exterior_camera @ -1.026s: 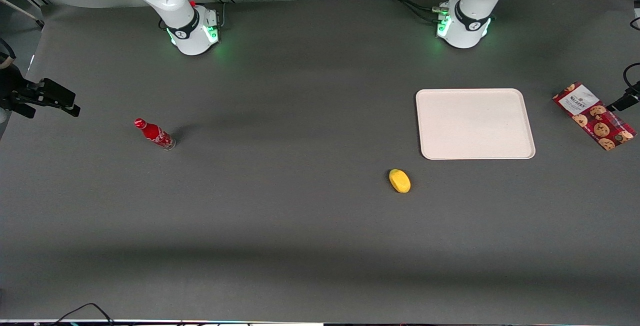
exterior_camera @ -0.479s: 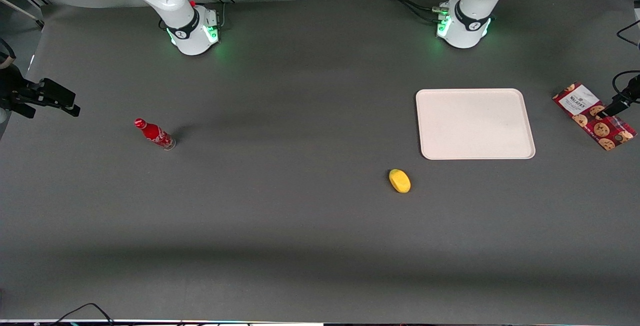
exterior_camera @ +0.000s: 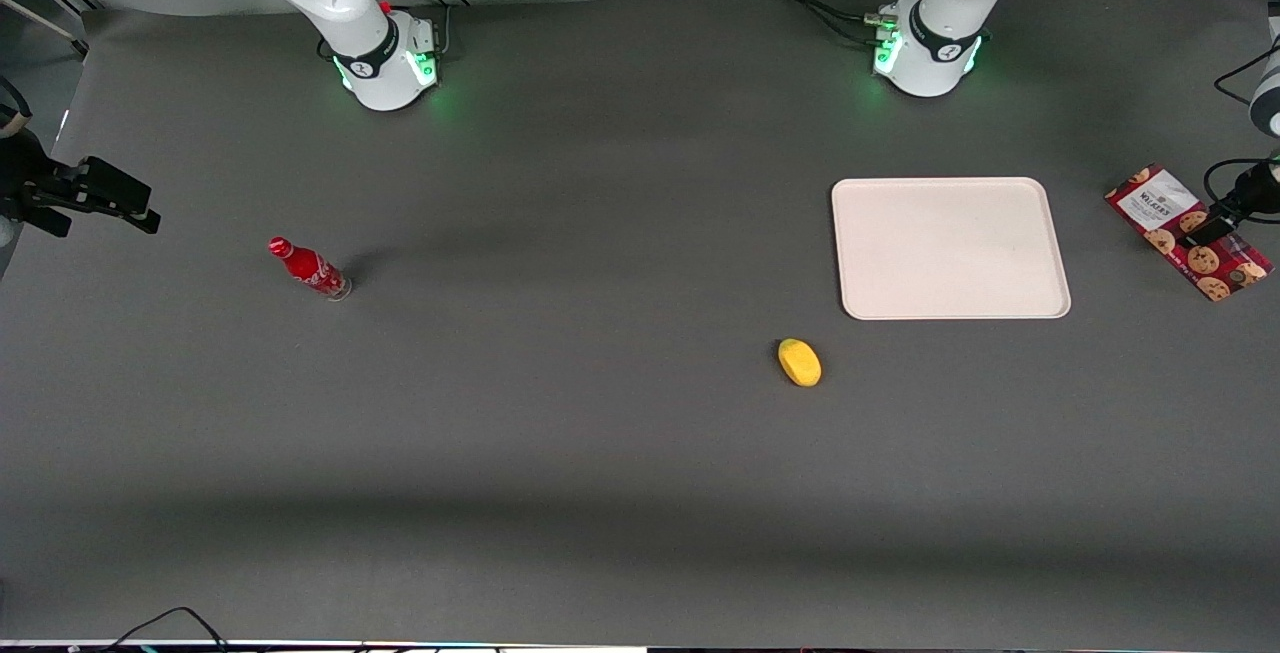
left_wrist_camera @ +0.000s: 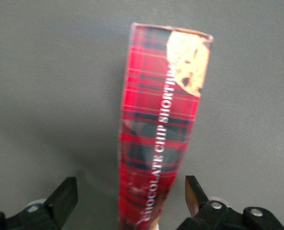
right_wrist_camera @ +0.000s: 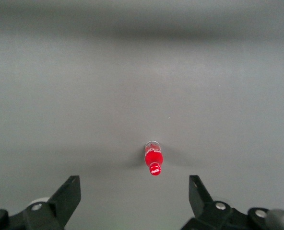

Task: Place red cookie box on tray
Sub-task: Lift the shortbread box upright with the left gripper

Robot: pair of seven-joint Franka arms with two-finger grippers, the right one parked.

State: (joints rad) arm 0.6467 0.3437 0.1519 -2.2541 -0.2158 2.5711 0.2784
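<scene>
The red cookie box (exterior_camera: 1153,206) stands on its long narrow side on the dark table at the working arm's end, apart from the tray (exterior_camera: 950,248). It is a slim tartan carton with cookie pictures and a white label end. The cream-white tray has nothing on it. My left gripper (exterior_camera: 1207,230) hangs low over the middle of the box. In the left wrist view the box (left_wrist_camera: 159,129) runs lengthwise between the open fingers, with a gap on each side of it. The gripper (left_wrist_camera: 130,191) straddles it without touching.
A yellow fruit (exterior_camera: 799,362) lies nearer to the front camera than the tray. A small red bottle (exterior_camera: 308,268) stands toward the parked arm's end of the table; the right wrist view looks down on this bottle (right_wrist_camera: 153,160).
My left gripper has come down over the middle of the cookie box. The box, tray, fruit and bottle have not moved.
</scene>
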